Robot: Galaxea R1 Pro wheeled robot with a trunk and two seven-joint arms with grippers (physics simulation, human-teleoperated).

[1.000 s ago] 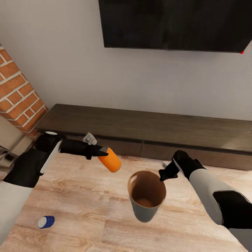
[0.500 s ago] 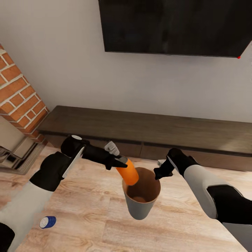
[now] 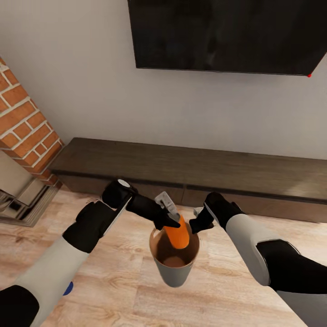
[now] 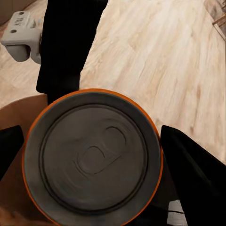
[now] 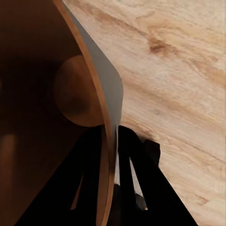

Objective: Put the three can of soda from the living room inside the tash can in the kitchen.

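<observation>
Blue can (image 3: pixel 68 288): lay on the wood floor (image 3: pixel 113 290), nearest the robot and well to the left of the bin, mostly hidden by the left forearm.
Bin (image 3: pixel 174 274): was held off the floor in front of the robot, mouth up; its copper interior (image 5: pixel 28 117) was visible.
Right gripper (image 3: pixel 196 224): was clamped on the bin's right rim, one finger (image 5: pixel 89 179) inside the wall and one outside.
Orange can (image 3: pixel 176 233): stood tilted over the bin's mouth, lower end already below the rim; its silver top (image 4: pixel 92 156) faced the left wrist camera.
Left gripper (image 3: pixel 169 221): was closed on the orange can, a dark finger (image 4: pixel 193 174) pressed against each side of it.
Bin contents: a rounded shape (image 5: pixel 77 99) sat low inside; what it was could not be told.
Cabinet (image 3: pixel 195 175): ran along the wall beyond the bin, below a dark screen (image 3: pixel 222 34).
Step in hand: depositing the orange can into the bin, judged near release.
Next move: would call for opening the left fingers over the mouth, then fetching the blue can.
</observation>
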